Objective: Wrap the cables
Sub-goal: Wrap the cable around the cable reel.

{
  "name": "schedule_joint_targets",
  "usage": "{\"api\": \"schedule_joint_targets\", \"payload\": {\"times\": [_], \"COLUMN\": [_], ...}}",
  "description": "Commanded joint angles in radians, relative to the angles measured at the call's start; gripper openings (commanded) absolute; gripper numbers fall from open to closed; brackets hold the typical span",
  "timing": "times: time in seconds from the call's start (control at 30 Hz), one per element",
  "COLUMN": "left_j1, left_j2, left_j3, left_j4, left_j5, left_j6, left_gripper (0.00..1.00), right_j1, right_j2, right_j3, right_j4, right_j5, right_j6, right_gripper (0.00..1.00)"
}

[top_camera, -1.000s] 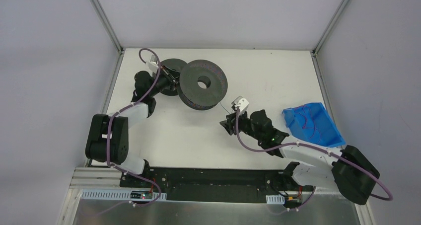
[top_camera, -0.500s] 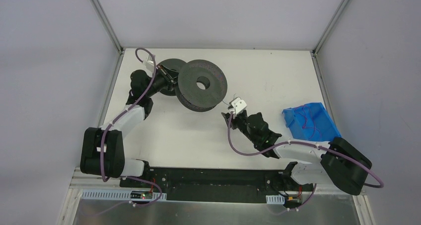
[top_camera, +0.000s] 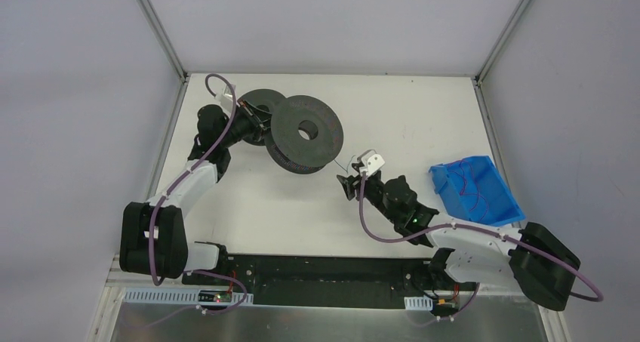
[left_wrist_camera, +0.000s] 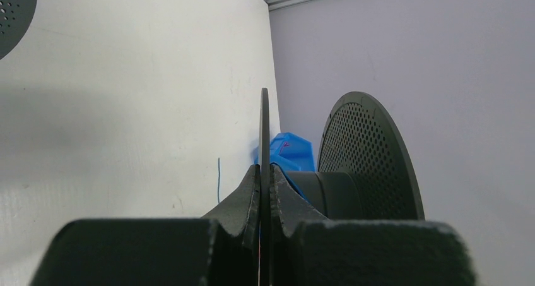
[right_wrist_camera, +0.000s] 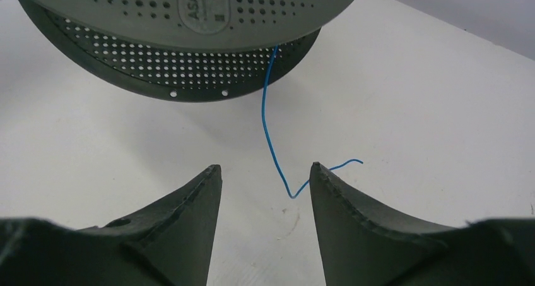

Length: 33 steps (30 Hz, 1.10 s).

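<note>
Just ahead of the right gripper (right_wrist_camera: 264,167) lies a blue cable (right_wrist_camera: 264,109).

A white table (top_camera: 423,115) is enclosed by pale grey wall panels (top_camera: 324,17) behind it and on both sides. Aluminium posts (top_camera: 158,29) are seen at its far corners, and a black plate (top_camera: 324,270) is mounted along its near edge.

place: lab cell | signs: grey walls (top_camera: 75,130), aluminium posts (top_camera: 158,29), white table (top_camera: 423,115)
</note>
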Motion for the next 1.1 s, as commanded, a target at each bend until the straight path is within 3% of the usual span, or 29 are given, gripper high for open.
{"api": "schedule_joint_targets", "payload": {"times": [0.0,0.43,0.47,0.63,1.07], "left_j1": [-0.002,-0.002,-0.002,-0.002,0.032], "left_j2": [-0.073,-0.118,-0.119,-0.121,-0.072], "left_j3": [0.045,0.062,0.063,0.062,0.114], "left_j4": [0.037,-0.047,-0.054,-0.069,-0.090], "left_j5": [-0.006,0.002,0.001,-0.024,-0.095], "left_j6": [-0.017,0.000,0.003,-0.004,-0.046], "left_gripper": [0.00,0.00,0.00,0.00,0.00], "right_j1": [-0.010,-0.046,-0.047,-0.040,0.194], "right_j2": [0.044,0.282,0.286,0.262,0.124], "right_j3": [0.007,0.067,0.064,0.053,0.024], "right_j4": [0.062,0.230,0.236,0.200,-0.120], "right_j5": [0.011,0.003,0.003,-0.059,0.148], "right_j6": [-0.030,-0.088,-0.086,-0.036,0.147], "right_gripper": [0.57,0.54,0.50,0.00,0.00]}}
